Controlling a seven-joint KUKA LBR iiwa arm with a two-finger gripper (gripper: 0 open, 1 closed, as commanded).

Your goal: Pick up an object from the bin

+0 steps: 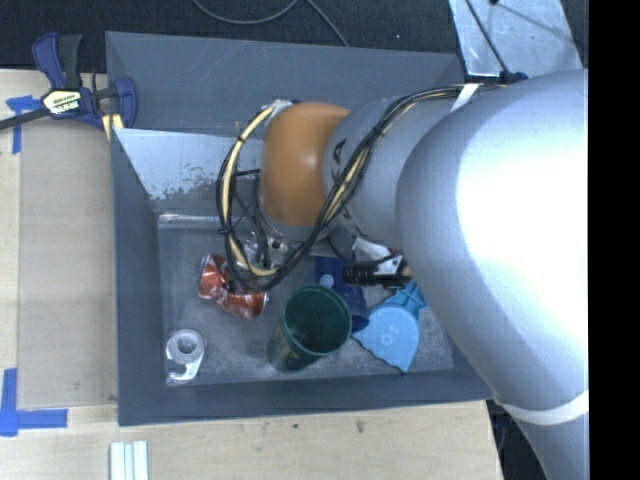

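Locate the gripper [250, 260] low in the bin [135, 268], near the middle of its floor, beneath the orange wrist cover [295, 163] and the looped cables [232, 183]. Treat its state as unknown: cannot tell here whether released or clenched, so confirm before committing. Take as the likely target the red crumpled packet [228, 288], lying on the floor just beside the gripper, toward the bin's left wall. Centre over the bulk of the packet rather than a thin edge; expect crumpled material to flatten and slip, so close on a thick fold. Descend straight and stop at floor contact. Keep clear of the dark green cup [318, 320], near the packet on its right-wall side and toward the near edge; judged light and easy to knock. Disregard the small clear item [185, 351] in the near left corner and the blue flat piece [392, 336] toward the near right corner. Lift vertically and verify the hold before clearing the rim.
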